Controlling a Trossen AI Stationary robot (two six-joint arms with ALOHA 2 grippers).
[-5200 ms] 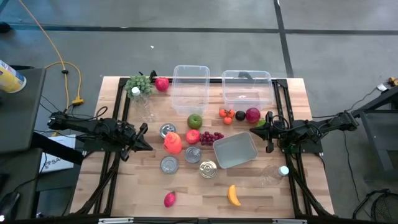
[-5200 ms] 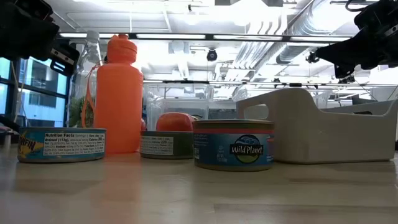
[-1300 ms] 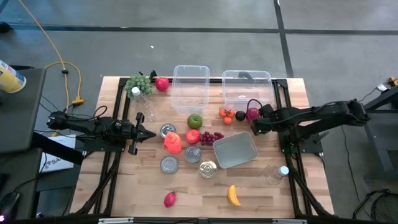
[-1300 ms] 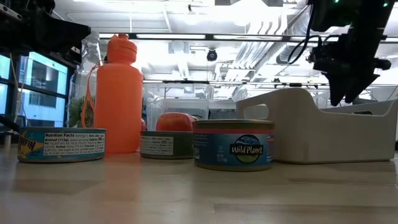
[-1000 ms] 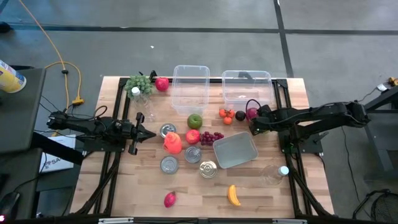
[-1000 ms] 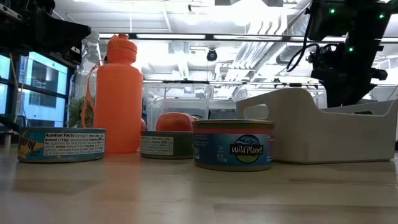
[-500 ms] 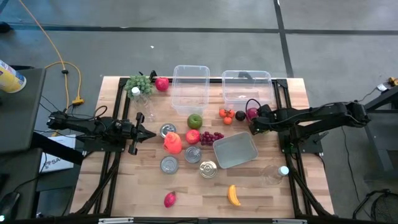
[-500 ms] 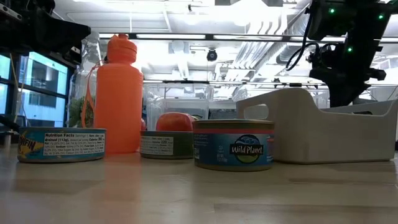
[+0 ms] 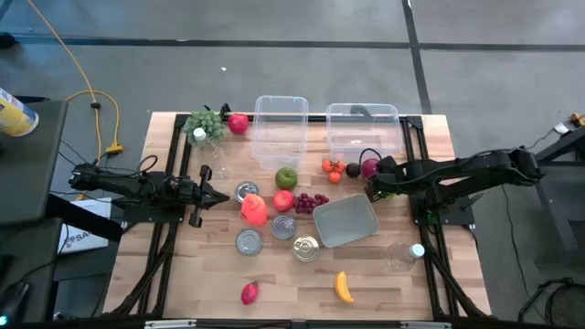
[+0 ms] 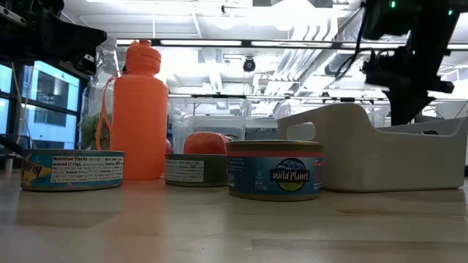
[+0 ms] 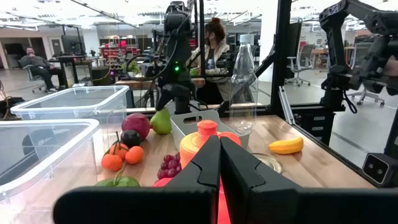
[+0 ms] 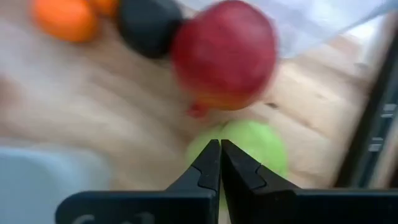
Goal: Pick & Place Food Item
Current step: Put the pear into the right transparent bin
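A green pear (image 12: 252, 146) lies on the wood just right of the white bin (image 9: 345, 222), next to a red pomegranate (image 9: 369, 167) and a dark round fruit (image 9: 353, 170). My right gripper (image 9: 371, 189) slants down over the pear, and its fingers (image 12: 220, 152) are shut, with the pear showing just past their tips. In the high view the gripper hides the pear. In the low view the bin (image 10: 380, 157) hides the fingertips. My left gripper (image 9: 212, 197) waits shut and level at the table's left, touching nothing. My right gripper's shut fingertips (image 12: 210, 155) stand at the pear's top (image 12: 217, 134), coming from above and slanting from the table's right. I cannot tell whether they touch the pear or have any part of it between them. The pear rests on the table.
Two clear tubs (image 9: 280, 128) (image 9: 363, 131) stand at the far edge. Small orange fruits (image 9: 334, 168), a green apple (image 9: 286, 177), a red apple (image 9: 283, 200), grapes (image 9: 311, 202), an orange bottle (image 9: 254, 209), cans (image 9: 247, 241), a banana (image 9: 343, 286) and a clear bottle (image 9: 402, 256) crowd the middle and near side.
My right gripper has sunk a little, behind the white bin's rim in the low view, and edged toward the bin over the pear. After that it kept almost still, but now it is moving again. The fruits have not moved.
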